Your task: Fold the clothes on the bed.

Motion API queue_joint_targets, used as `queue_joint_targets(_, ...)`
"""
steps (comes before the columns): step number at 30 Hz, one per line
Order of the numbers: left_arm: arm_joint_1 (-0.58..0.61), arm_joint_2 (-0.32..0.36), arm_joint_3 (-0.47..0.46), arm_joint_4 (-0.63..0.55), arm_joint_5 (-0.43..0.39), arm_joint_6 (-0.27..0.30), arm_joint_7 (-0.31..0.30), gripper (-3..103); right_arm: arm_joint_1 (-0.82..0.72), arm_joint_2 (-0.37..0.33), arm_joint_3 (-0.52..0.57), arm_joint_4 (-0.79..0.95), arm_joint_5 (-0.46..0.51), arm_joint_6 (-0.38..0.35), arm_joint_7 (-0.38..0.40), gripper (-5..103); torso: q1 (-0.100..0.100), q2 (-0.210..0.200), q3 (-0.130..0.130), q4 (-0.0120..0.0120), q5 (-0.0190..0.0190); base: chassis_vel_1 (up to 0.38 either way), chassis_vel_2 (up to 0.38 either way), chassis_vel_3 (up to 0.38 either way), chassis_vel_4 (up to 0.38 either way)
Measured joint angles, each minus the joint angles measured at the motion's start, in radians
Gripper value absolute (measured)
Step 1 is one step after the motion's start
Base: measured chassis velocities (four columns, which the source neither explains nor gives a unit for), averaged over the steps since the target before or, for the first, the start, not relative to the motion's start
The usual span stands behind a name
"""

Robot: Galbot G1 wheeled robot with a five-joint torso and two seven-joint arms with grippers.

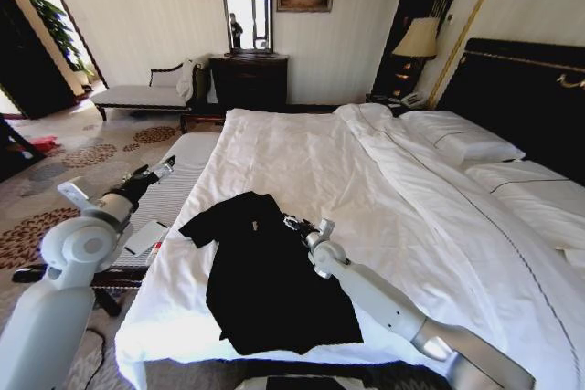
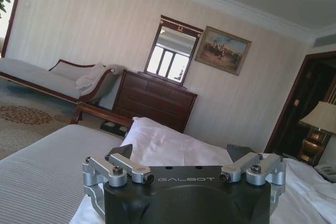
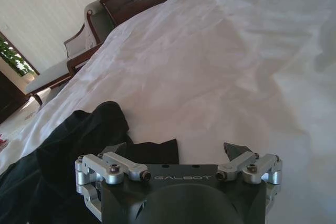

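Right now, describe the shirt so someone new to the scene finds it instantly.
Start at the big white bed with the dark headboard. On its near end lies the black T-shirt, spread flat, the right gripper open at its upper edge. It is the sole dark item on the white bedding.

My head camera looks down the bed [image 1: 302, 162]; both wrist cameras sit low, facing the far dresser [image 2: 155, 98].
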Motion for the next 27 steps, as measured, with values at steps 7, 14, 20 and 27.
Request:
queue_joint_targets(7, 0.001, 0.001, 0.001, 0.000, 0.006, -0.002, 0.000, 100, 0.021, 0.033, 0.035, -0.044, 0.078, -0.022, -0.035, 101, 0.000, 0.000, 0.000, 0.0004, -0.0001, 0.000, 0.000, 0.000, 0.000)
queue_joint_targets(14, 0.001, 0.004, -0.002, 0.000, 0.006, -0.003, 0.000, 100, 0.035, 0.052, 0.039, -0.070, 0.115, -0.035, -0.058, 75, 0.000, 0.000, 0.000, 0.0003, -0.0001, 0.000, 0.000, 0.000, 0.000)
queue_joint_targets(20, 0.002, 0.005, -0.006, 0.000, 0.006, -0.005, -0.001, 100, 0.025, 0.048, 0.036, -0.065, 0.112, -0.037, -0.068, 53, 0.000, 0.000, 0.000, 0.0001, -0.0001, 0.000, 0.000, 0.000, 0.000)
queue_joint_targets(27, 0.001, 0.003, -0.003, 0.001, 0.009, -0.006, -0.001, 100, 0.012, 0.038, 0.033, -0.054, 0.101, -0.037, -0.077, 32, 0.000, 0.000, 0.000, 0.0001, -0.0001, 0.000, 0.000, 0.000, 0.000)
